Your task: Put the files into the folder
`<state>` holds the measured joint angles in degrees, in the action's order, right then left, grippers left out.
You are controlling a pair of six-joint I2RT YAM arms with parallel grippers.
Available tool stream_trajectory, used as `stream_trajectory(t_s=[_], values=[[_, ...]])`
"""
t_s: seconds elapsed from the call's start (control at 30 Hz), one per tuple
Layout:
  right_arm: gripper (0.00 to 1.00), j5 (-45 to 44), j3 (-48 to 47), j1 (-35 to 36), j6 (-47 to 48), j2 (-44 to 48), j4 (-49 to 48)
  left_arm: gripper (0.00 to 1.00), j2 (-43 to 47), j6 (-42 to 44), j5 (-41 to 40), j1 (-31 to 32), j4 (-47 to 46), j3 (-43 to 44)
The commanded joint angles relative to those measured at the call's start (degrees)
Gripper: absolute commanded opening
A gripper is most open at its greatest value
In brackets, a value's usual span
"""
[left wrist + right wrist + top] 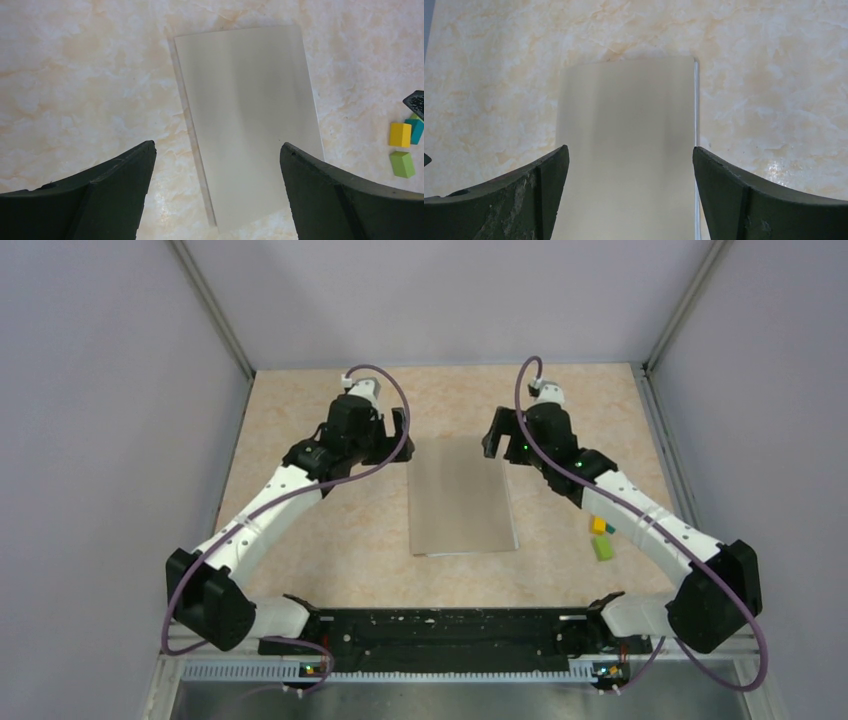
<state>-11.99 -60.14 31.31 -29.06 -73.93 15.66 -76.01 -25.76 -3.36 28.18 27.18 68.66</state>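
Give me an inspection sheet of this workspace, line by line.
Surface: beige marbled tabletop, no spills seen.
Job's things: brown folder lies closed in the middle; files show only as a thin white edge along its side.
Clutter: yellow block, green block and teal block, apart from the folder.
Grippers: left gripper and right gripper open, holding nothing, near the folder's far corners.
Cables: purple cables looped over each wrist.
Surroundings: plain grey walls, metal frame posts.

The left arm (262, 512) and right arm (640, 512) have white links between bulky black joint housings, each trailed by a looping purple cable (376, 367). Their bases share a black rail (440, 632) at the near edge. The right gripper (630, 150) has dark, curved fingers (524, 200), scuffed pale.
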Motion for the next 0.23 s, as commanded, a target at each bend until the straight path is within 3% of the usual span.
stream_trajectory(t_s=[0.0,0.2], values=[[0.92,0.37,-3.06,-0.22,1.46,-0.08,-2.06,0.99,0.82,0.8,-1.56,-0.27,-1.06,-0.72],[0.92,0.25,-2.95,-0.27,1.84,0.34,-1.54,0.99,0.0,0.71,-2.02,-0.4,-0.62,-0.72]])
